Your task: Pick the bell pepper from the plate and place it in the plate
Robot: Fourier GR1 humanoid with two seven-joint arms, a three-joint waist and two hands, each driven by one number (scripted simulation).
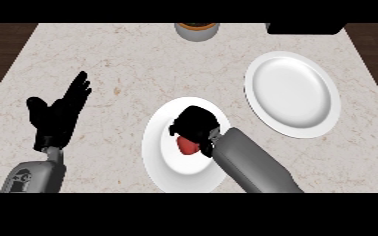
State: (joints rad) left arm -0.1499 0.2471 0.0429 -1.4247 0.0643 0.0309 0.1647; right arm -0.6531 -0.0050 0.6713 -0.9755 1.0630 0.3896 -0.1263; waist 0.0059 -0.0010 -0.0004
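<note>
Over the near plate, the right hand half hides the bell pepper.

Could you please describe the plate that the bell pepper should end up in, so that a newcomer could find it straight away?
Start at the marble counter and look at its right half, below the black object at the far edge. There lies the target plate, white and round. Unlike the nearer plate, which carries the red bell pepper under the right hand, it has nothing on it.
</note>
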